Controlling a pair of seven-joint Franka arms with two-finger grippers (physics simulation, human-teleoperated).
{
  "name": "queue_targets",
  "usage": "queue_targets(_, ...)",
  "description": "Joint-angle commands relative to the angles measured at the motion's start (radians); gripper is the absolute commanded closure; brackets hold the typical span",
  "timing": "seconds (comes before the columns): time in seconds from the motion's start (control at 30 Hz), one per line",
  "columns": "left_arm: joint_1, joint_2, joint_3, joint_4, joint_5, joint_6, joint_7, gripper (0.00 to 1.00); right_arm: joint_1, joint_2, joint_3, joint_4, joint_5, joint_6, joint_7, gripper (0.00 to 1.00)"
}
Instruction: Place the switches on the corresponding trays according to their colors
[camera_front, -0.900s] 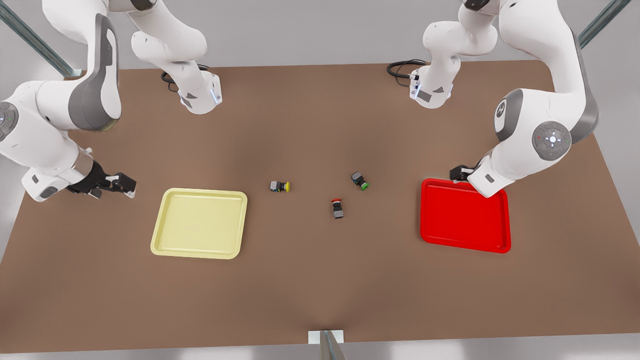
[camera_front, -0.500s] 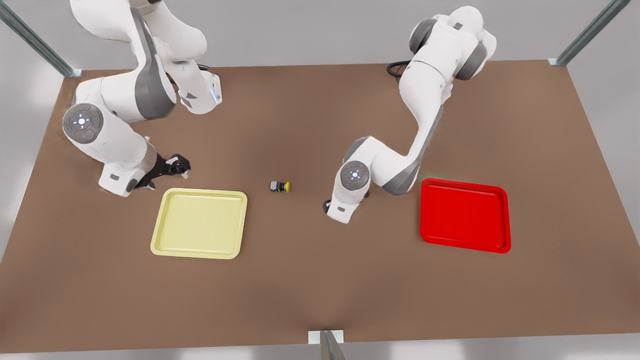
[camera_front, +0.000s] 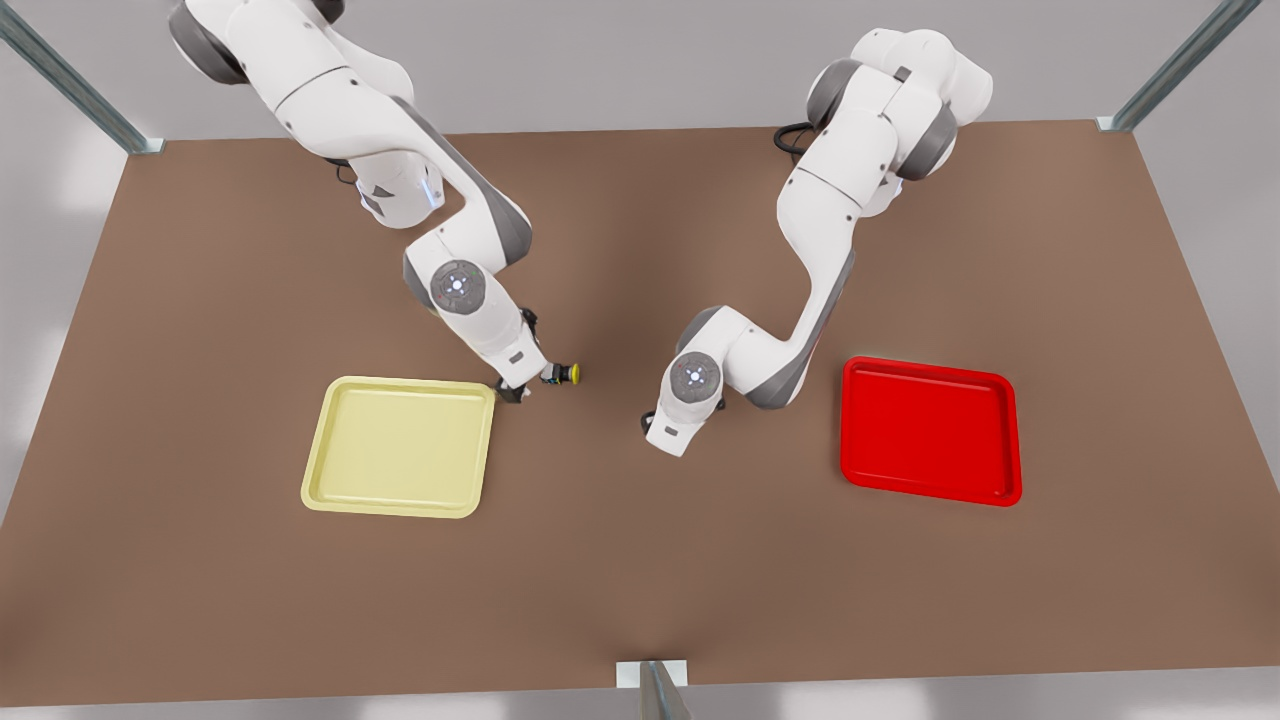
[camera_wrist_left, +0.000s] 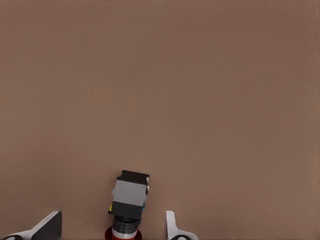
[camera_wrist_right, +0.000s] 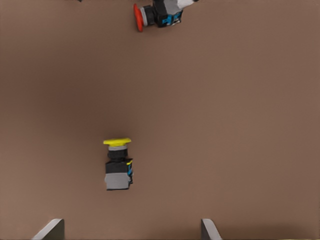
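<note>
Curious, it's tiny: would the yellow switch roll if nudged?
Likely light: the yellow switch is smaller than the yellow tray. Lying on its side, its blocky body should resist rolling, though its round cap may pivot it. The right gripper hovers open above it; the left gripper, open, at the red switch.

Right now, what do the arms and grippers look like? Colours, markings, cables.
Both are glossy white rounded links with grey joint bands. A round grey cap with small lights sits on the right arm and the left arm. A black cable coils at a base. The left gripper and right gripper have grey-white wedge fingertips.
</note>
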Motion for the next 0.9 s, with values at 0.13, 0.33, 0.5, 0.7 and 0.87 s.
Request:
queue_targets(0.13, -0.001, 0.031, -0.002, -0.003, 0.001, 0.017, 0.129, 0.00, -0.006, 0.061, 0.026, -0.022, -0.077, 0.003, 0.021, 0.00)
queue_targets(0.33, -0.002, 0.062, -0.002, 0.001, -0.003, 0.053, 0.121, 0.00, 0.009, 0.133, 0.036, -0.031, -0.138, 0.054, 0.023, 0.00)
queue_targets(0.5, -0.001, 0.064, -0.002, 0.006, -0.003, 0.054, 0.126, 0.00, 0.031, 0.190, 0.036, -0.028, -0.193, 0.117, 0.021, 0.00)
queue_targets(0.7, 0.005, 0.079, 0.000, 0.007, -0.002, 0.096, 0.126, 0.00, 0.031, 0.250, 0.022, -0.065, -0.247, 0.207, 0.118, 0.00)
queue_targets(0.87, 0.005, 0.082, 0.000, 0.007, 0.001, 0.096, 0.128, 0.31, 0.032, 0.267, -0.001, -0.098, -0.268, 0.238, 0.117, 0.00)
